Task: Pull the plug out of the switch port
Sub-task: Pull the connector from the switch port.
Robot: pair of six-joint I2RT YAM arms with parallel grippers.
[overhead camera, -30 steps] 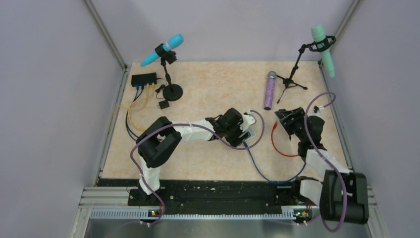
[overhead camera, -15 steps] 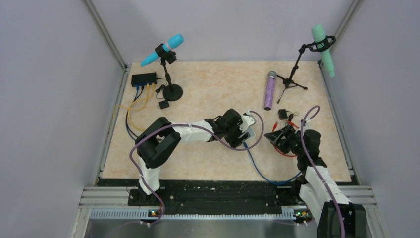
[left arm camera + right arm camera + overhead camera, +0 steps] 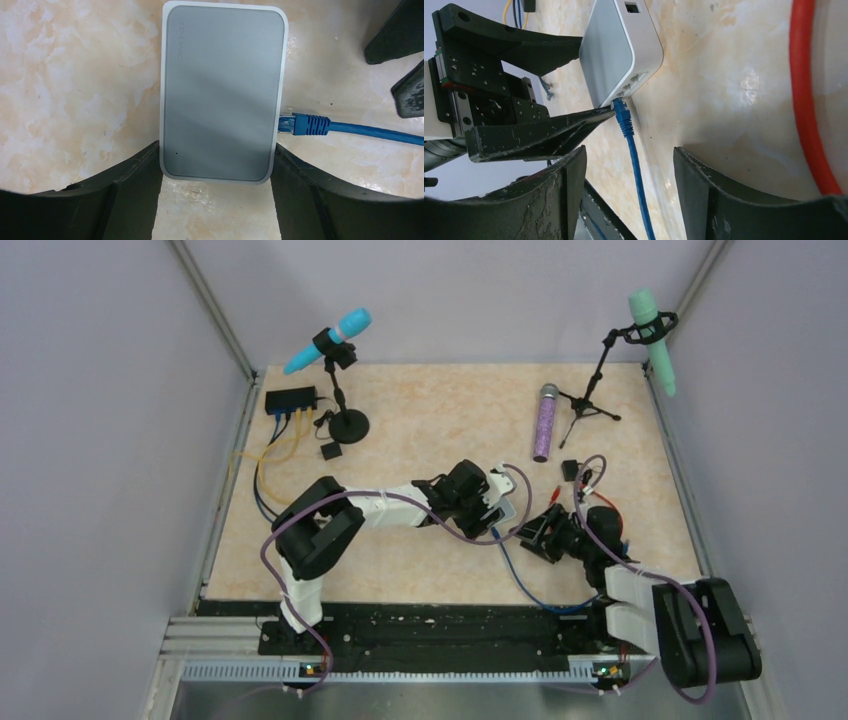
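Note:
The black switch (image 3: 290, 398) lies at the back left with yellow and blue cables in its sockets, far from both arms. My left gripper (image 3: 216, 150) is shut on the near end of a pale grey box (image 3: 222, 90), a finger against each side. A blue plug (image 3: 305, 124) sits in a port on that box's side. In the right wrist view the same plug (image 3: 624, 117) is just ahead of my right gripper (image 3: 629, 155). That gripper is open, with the blue cable (image 3: 636, 170) just beyond its fingertips.
A blue microphone (image 3: 330, 340) on a round stand and a small black block (image 3: 330, 451) are at the back left. A purple microphone (image 3: 545, 423) lies near a green one (image 3: 650, 325) on a tripod. A red cable (image 3: 809, 100) runs beside my right gripper.
My right arm has swung from the back right down and left to the grey box, its fingers now just short of the blue cable. The left arm has not moved.

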